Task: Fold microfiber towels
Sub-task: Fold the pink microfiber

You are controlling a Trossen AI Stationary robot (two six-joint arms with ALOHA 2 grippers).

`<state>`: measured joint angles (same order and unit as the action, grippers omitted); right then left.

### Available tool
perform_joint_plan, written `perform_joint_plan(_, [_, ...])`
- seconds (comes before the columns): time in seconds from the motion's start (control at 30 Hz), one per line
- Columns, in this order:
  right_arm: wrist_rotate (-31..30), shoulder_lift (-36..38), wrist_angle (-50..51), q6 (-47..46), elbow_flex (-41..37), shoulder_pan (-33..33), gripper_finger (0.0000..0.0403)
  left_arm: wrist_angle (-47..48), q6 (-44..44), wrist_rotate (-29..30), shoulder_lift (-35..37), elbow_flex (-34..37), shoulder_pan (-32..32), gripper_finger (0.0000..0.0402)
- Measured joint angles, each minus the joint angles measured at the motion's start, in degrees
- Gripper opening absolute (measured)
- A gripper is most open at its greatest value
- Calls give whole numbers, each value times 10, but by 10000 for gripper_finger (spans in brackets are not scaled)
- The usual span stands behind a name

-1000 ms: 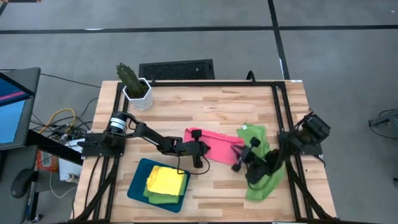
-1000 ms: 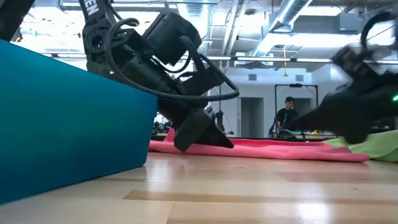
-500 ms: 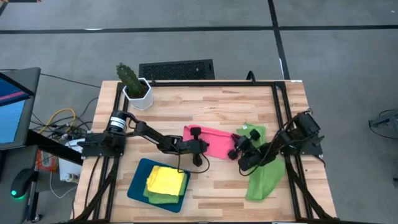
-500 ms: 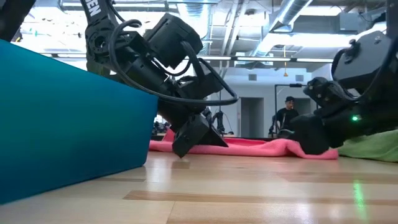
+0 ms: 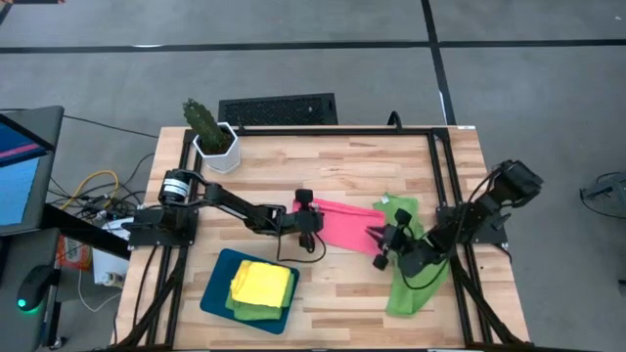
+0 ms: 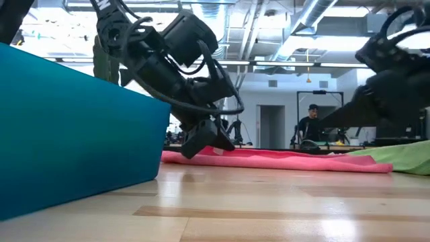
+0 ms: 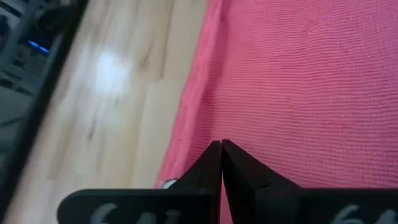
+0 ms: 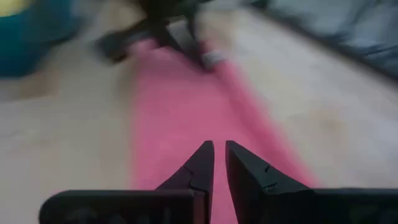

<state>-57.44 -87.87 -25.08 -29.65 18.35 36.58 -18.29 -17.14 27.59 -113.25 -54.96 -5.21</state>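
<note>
Where the pink towel [image 5: 344,224] is lying mid-table: you are seeing it stretched flat between both grippers.
Left gripper [image 5: 304,217]: fingers are pressing together at the towel's left end; grip unconfirmed.
Right gripper [image 5: 381,246]: fingers are standing slightly parted at its right end, holding nothing visible.

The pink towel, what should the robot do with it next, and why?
Probably lift both ends and fold one over. The pink towel lies flat, the left end effector shut on its left edge, the right end effector at its right end.
</note>
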Motion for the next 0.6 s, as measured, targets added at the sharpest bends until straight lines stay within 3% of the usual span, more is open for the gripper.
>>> perform_joint_plan(0.13, [122,4,-2,-27,0,37,65,7,27,-24,0,0,-2,4])
perform_joint_plan(0.23, [164,4,17,-72,0,64,65,21,19,-27,0,0,-13,4])
perform_joint_plan(0.4, [171,5,73,-99,18,78,73,28,-8,-30,42,0,-31,4])
perform_joint_plan(0.6, [171,5,183,-80,59,69,116,66,-21,-53,130,0,-42,4])
